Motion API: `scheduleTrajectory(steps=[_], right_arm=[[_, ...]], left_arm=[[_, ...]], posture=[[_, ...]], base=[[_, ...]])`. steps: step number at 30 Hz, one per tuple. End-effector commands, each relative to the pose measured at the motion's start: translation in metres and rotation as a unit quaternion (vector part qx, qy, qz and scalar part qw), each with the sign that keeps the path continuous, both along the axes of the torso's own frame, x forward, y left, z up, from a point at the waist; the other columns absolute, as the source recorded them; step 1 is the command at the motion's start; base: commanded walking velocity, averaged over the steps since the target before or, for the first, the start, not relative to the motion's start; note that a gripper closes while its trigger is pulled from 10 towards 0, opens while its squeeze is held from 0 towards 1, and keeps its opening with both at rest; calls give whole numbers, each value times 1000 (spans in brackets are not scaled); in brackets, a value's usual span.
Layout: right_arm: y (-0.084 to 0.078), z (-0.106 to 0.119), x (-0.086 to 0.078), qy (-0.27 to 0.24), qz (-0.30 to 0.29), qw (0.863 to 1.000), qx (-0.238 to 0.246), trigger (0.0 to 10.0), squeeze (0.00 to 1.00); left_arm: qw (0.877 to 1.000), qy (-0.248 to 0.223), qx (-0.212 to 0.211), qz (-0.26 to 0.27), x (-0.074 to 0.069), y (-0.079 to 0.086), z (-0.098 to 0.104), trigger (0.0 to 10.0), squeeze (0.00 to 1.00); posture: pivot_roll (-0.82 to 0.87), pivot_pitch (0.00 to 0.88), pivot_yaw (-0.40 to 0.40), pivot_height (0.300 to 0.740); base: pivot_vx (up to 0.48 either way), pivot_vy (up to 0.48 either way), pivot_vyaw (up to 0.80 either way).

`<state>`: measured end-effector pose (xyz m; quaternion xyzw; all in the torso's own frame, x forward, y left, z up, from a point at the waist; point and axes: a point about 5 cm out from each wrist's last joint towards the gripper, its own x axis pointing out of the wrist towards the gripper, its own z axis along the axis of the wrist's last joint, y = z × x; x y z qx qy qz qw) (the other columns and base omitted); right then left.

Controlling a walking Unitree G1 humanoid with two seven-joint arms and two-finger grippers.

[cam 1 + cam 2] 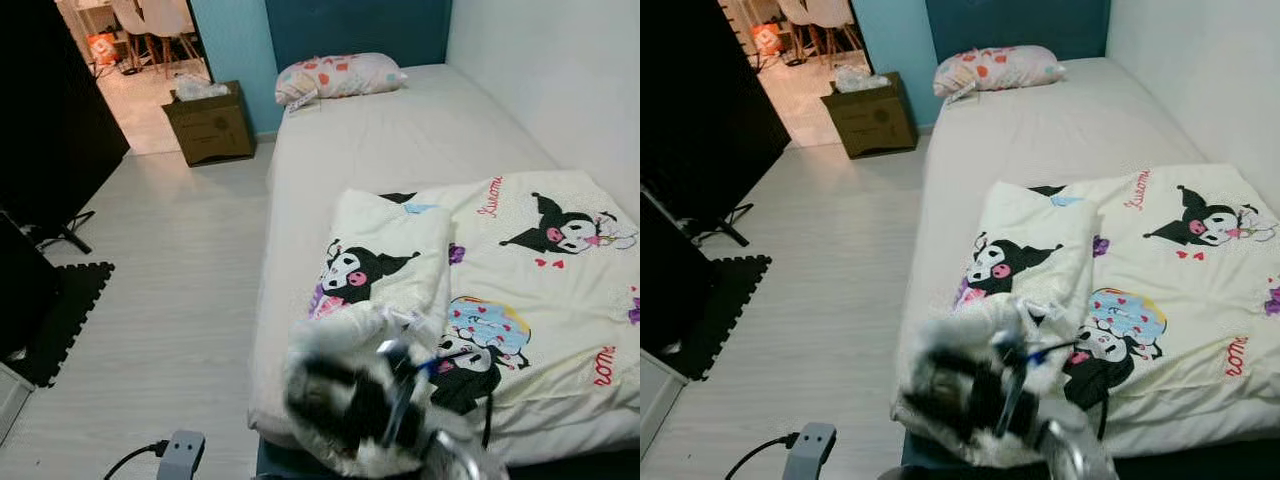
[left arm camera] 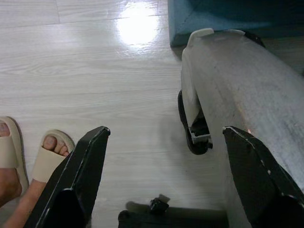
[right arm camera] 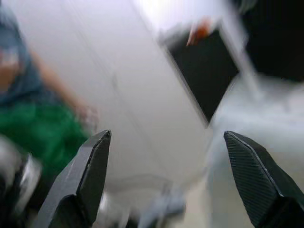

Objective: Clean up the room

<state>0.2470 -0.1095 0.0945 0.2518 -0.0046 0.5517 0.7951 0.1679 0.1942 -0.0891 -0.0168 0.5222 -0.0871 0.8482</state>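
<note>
A cream blanket (image 1: 540,290) printed with black cartoon figures lies rumpled over the near half of the bed (image 1: 400,140), its left part folded back on itself. A patterned pillow (image 1: 340,75) rests at the bed's far end. My right arm (image 1: 360,400) is a motion-blurred shape over the bed's near left corner, at the blanket's edge. In its wrist view my right gripper (image 3: 166,137) is open, with nothing between the fingers. My left gripper (image 2: 165,130) hangs open above the pale floor beside my own silver leg (image 2: 247,85).
A cardboard box (image 1: 210,125) stands on the floor by the doorway at the far left. A black foam mat (image 1: 65,310) lies at the left, and a grey camera mount with a cable (image 1: 180,455) sits on my left arm. A person's slippered feet (image 2: 47,152) stand close by.
</note>
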Motion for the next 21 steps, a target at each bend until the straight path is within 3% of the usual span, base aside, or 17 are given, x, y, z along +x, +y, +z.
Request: scheduleTrajectory(steps=[1, 3, 4, 5, 8, 11, 12, 13, 14, 16, 17, 18, 20, 21], right_arm=[[-3, -7, -5, 22, -1, 1000, 6, 10000, 1000], [-4, -18, -13, 36, 24, 998, -54, 10000, 1000], [-4, -18, -13, 36, 24, 998, -54, 10000, 1000], [-7, -21, -22, 41, 45, 992, -109, 10000, 1000], [-8, -21, -23, 41, 46, 992, -114, 10000, 1000], [-28, -17, 13, 65, -122, 986, -90, 10000, 1000], [-28, -17, 13, 65, -122, 986, -90, 10000, 1000], [-35, -18, 23, 81, -176, 978, -79, 10000, 1000], [-45, -24, 35, 118, -246, 960, -70, 10000, 1000], [-56, -30, 45, 159, -312, 935, -61, 10000, 1000], [-67, -38, 50, 186, -365, 909, -70, 10000, 1000], [-67, -38, 50, 186, -365, 909, -70, 10000, 1000], [-83, -49, 53, 216, -437, 868, -98, 10000, 1000], [-83, -49, 53, 216, -437, 868, -98, 10000, 1000]], left_arm=[[1000, 25, -7, -4, -13, -3, -6, 10000, 0], [1000, 25, -7, -3, -13, -3, -6, 10000, 0], [1000, 25, -7, -3, -13, -3, -6, 10000, 0], [1000, 25, -6, -2, -13, -1, -6, 10000, 0], [1000, 25, -6, -2, -14, -1, -6, 10000, 0], [1000, 29, -4, -3, -16, 0, -6, 10000, 0], [1000, 29, -4, -3, -16, 0, -6, 10000, 0], [1000, 29, -4, -3, -16, 0, -7, 10000, 0], [1000, 30, -4, -3, -17, 0, -7, 10000, 0], [1000, 30, -5, -2, -17, 0, -7, 10000, 0], [1000, 30, -6, -2, -18, 1, -7, 10000, 0], [1000, 30, -6, -2, -18, 1, -7, 10000, 0], [999, 32, -5, -3, -20, 1, -8, 10000, 0], [999, 32, -5, -3, -20, 1, -8, 10000, 0]], posture=[[-51, 73, 114, 606], [-44, 77, 111, 606], [-44, 77, 111, 606], [-48, 80, 111, 606], [-49, 81, 111, 606], [-48, 86, 111, 606], [-48, 86, 111, 606], [-42, 89, 109, 606], [-39, 91, 110, 606], [-39, 91, 110, 606], [-28, 99, 113, 606], [-28, 99, 113, 606], [-20, 104, 117, 606], [-20, 104, 117, 606]], base=[[0, 0, 0], [0, 0, 0], [0, 0, 0], [0, 0, 0], [0, 0, 0], [0, 0, 0], [0, 0, 0], [0, 0, 0], [0, 0, 0], [0, 0, 0], [0, 0, 0], [0, 0, 0], [0, 0, 0], [0, 0, 0]])
